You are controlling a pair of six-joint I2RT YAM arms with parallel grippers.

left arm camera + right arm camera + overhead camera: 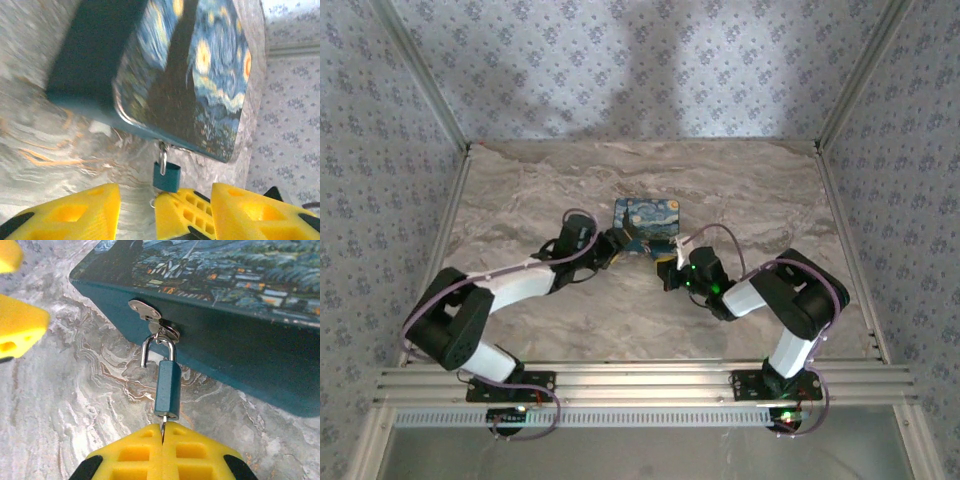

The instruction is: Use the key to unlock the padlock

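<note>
Left gripper [165,200]: yellow fingers [75,215] spread apart at the lower edge. Between them, the padlock [166,176] hangs by its shackle from the starry-night box [200,75]. The right gripper [182,212], fingers pressed together, sits directly beneath the padlock. A blurred pale speck there is probably the key [151,202].

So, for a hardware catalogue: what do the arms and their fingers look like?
The left arm and right arm have black joints, white links and looping purple cables. The right one shows green lights. The fingers are yellow blocks with cut-outs.

Overhead view; both wrist views near padlock [167,390].
</note>
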